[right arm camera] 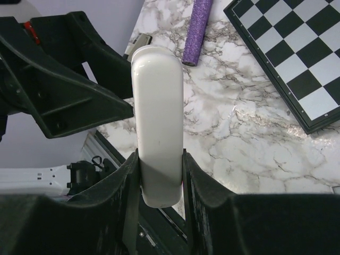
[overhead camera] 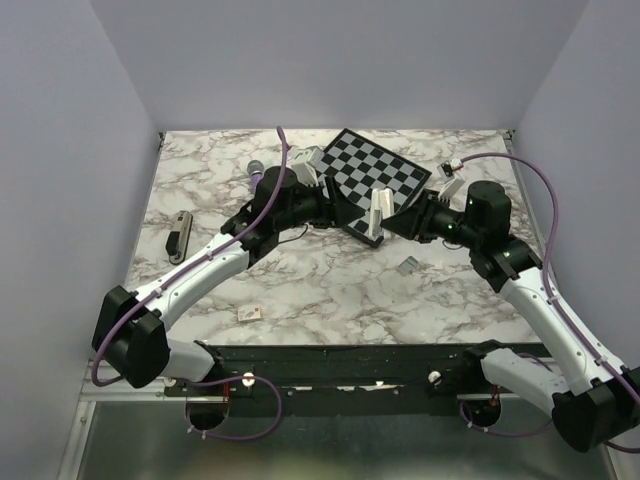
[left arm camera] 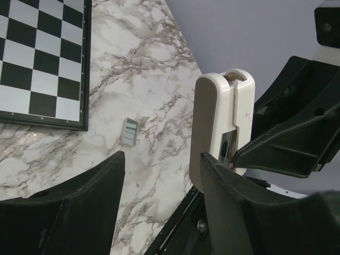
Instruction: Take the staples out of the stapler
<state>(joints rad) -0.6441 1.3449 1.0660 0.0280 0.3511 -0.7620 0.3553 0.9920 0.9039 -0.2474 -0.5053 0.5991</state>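
Observation:
The slim black-and-silver stapler (overhead camera: 178, 236) lies on the marble at the far left, away from both grippers. My right gripper (right arm camera: 161, 155) is shut on a cream-white plastic-cased stapler (right arm camera: 156, 101) and holds it upright above the table. A metal channel shows in the side of the white stapler (left arm camera: 213, 122). My left gripper (left arm camera: 162, 156) is open. Its right finger (left arm camera: 228, 196) stands against the white stapler's lower end, and the stapler is not between the jaws. In the top view both grippers meet at the white stapler near the table's middle.
A checkerboard (overhead camera: 375, 170) lies at the back, just behind the grippers. A purple cylinder (right arm camera: 196, 29) rests left of it. A small grey ribbed strip (left arm camera: 129, 131) lies on the marble in front of the board, and a small tan piece (overhead camera: 248, 314) near the front edge.

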